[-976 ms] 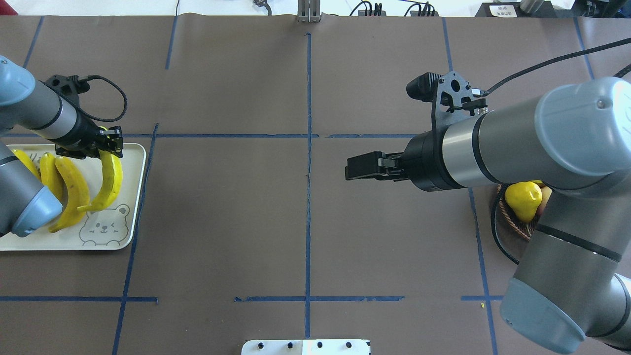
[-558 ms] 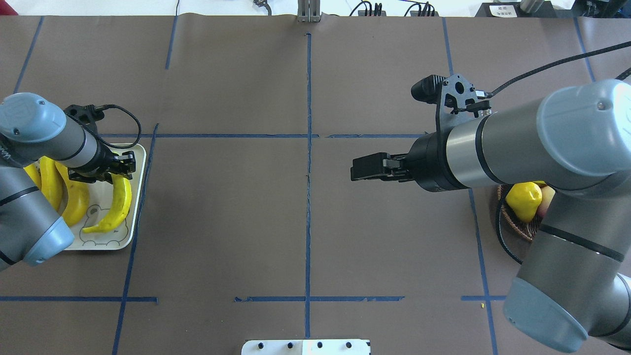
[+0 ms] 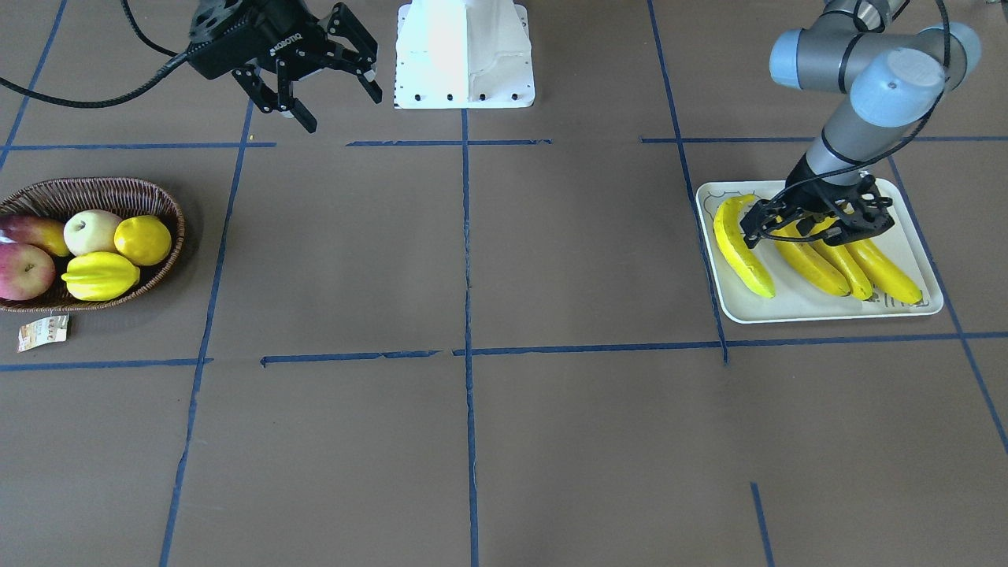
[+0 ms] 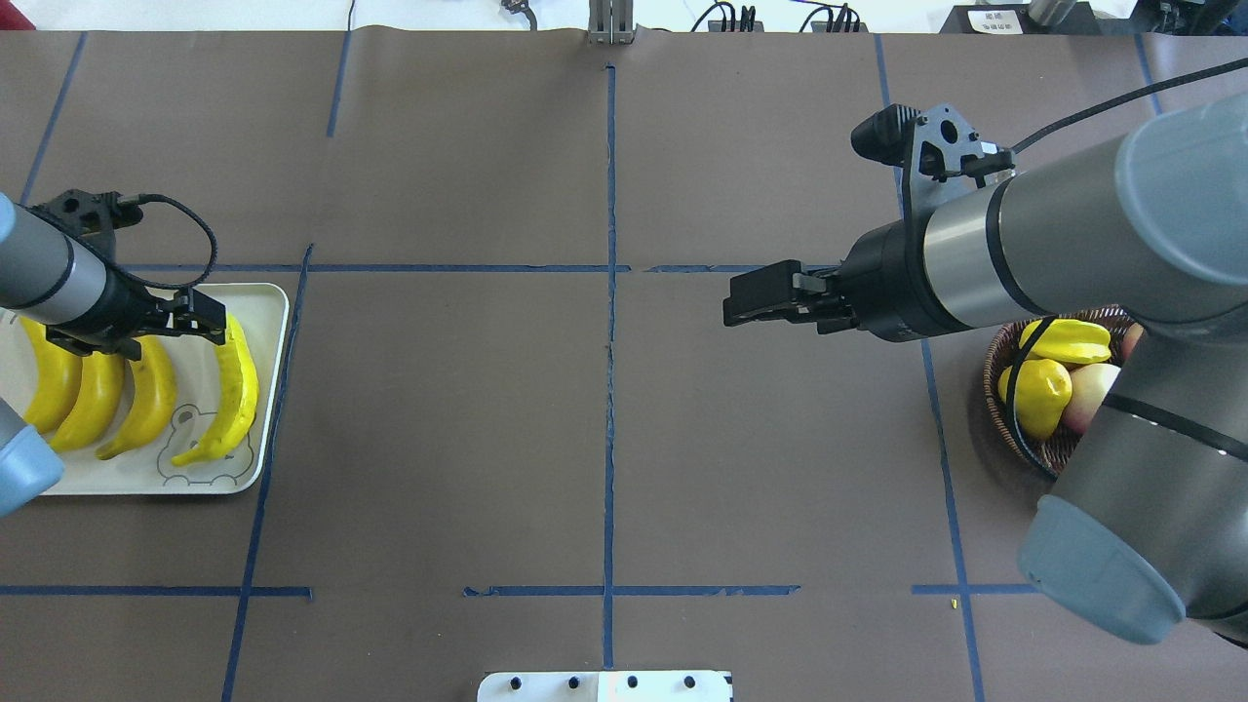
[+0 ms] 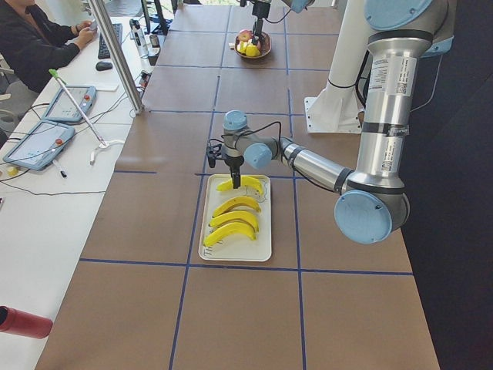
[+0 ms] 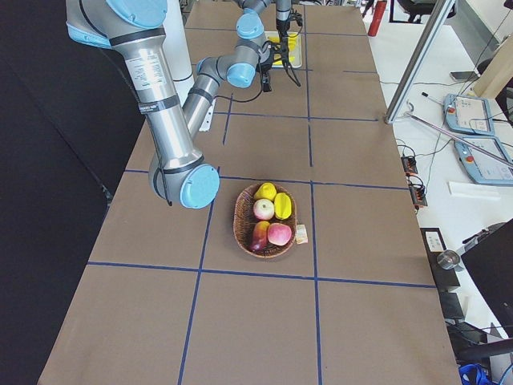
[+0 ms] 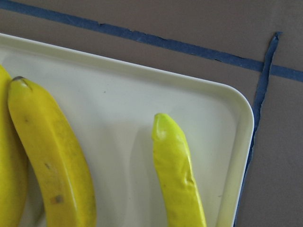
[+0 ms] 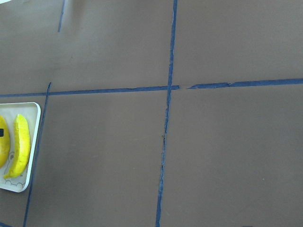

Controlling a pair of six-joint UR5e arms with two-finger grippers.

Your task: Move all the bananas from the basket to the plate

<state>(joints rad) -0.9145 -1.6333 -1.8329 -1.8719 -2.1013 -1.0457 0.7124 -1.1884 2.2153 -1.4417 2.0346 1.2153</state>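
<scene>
left arm (image 3: 839,140): elbow folded high, forearm slanting steeply down, wrist low | left end effector (image 3: 819,227): pointing down, fingers spread wide, holding nothing | right arm (image 4: 1024,244): forearm stretched out level, well above the table | right end effector (image 3: 343,109): raised, tilted downward, fingers splayed apart, empty

Overhead and front views faced each other over the desk (image 4: 439,439) — both shared the plate (image 4: 117,478); the left wrist camera apparently sat very near it.
</scene>
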